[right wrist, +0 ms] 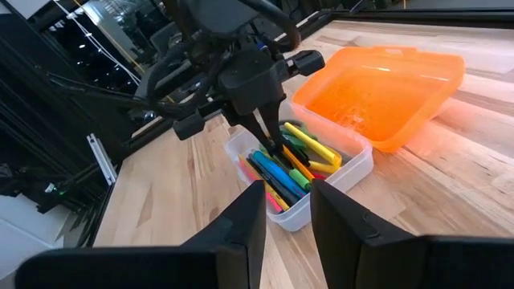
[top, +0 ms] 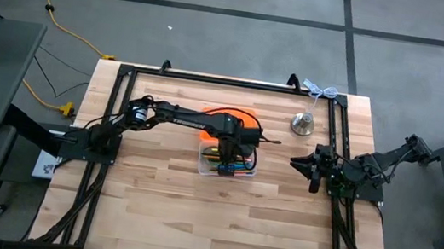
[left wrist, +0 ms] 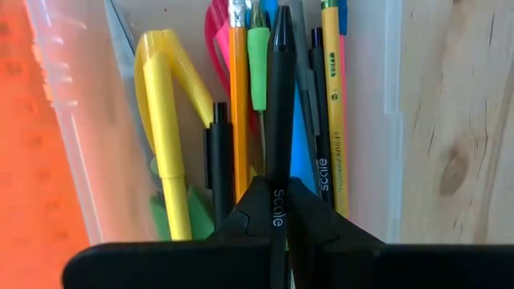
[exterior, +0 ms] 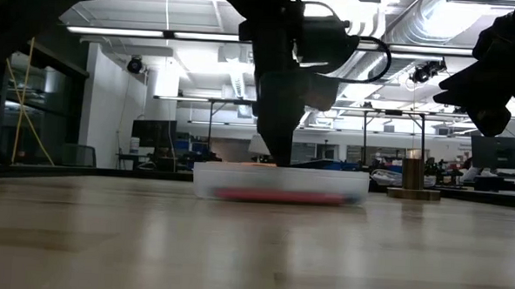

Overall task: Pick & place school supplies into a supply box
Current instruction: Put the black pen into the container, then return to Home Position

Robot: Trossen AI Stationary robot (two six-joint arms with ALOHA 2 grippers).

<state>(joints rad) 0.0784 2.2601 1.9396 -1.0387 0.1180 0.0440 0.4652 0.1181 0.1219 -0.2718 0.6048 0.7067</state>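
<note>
even overhead light, backlit low view, soft close-ups

high view: flat, even light across the table (top: 218, 219), with only faint shadows under the arms. the orange lid (top: 227, 118) glows brightly at about 12 o'clock from the box.

low view: strong backlight from ceiling strip lights (exterior: 201, 35) turns the arms into near-black silhouettes. the near table surface is blurred, and the supply box (exterior: 280, 184) is soft and hazy.

left wrist view: bright and warm. the left tool (left wrist: 279, 221) fills the frame's near edge as a dark mass, the black pen (left wrist: 280, 96) fairly crisp, the orange wall at 9 o'clock washed out and blurry.

right wrist view: the right tool (right wrist: 287, 221) is dark and out of focus; the lid shows glare patches.
</note>
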